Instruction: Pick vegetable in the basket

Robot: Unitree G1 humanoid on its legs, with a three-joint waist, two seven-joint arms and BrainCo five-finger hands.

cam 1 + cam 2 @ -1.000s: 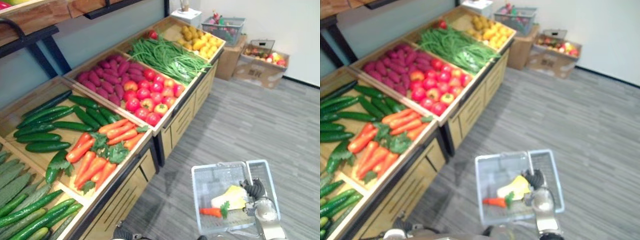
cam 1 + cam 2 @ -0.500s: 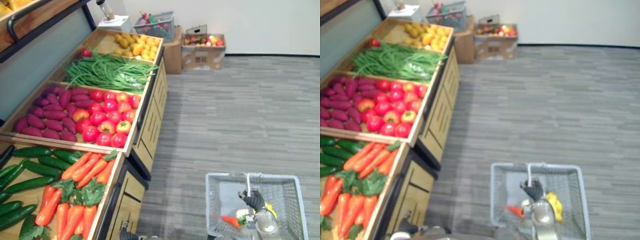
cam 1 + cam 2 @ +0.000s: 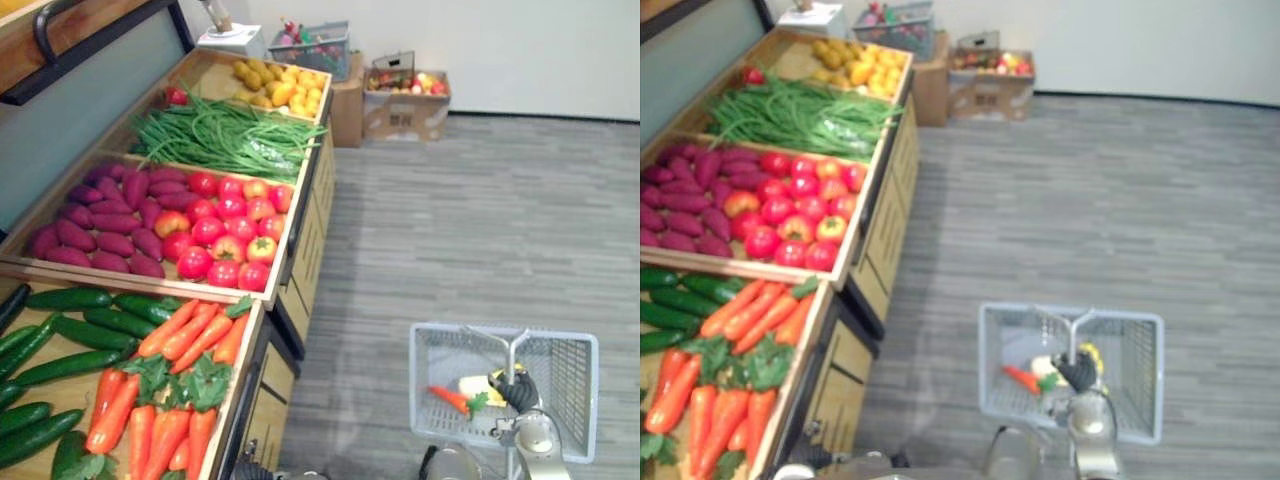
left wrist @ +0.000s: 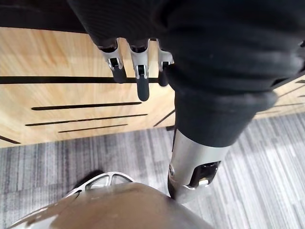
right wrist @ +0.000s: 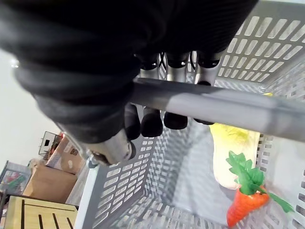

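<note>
1. Both eye views have swung since a second ago: your head turned, the stock did not, and the display carrots (image 3: 170,400) lie near left
2. Your right hand (image 3: 515,388) stays curled round the handle (image 5: 228,107) of the basket (image 3: 575,400), near right, with a carrot (image 3: 448,398) and a pale vegetable (image 5: 233,148) already inside
3. Your left hand (image 4: 138,71) hangs slack and empty by the cabinet front (image 4: 62,52), free for the next pick

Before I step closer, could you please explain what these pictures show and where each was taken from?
This is a humanoid robot shopping. Two pictures come from cameras on its head, looking down; the other two from its wrists. The wooden stand holds cucumbers, carrots, tomatoes, purple sweet potatoes and green beans. The right hand is curled round the handle of a grey basket, which holds a carrot and a pale yellow vegetable. The left hand hangs relaxed and empty beside the stand.
</note>
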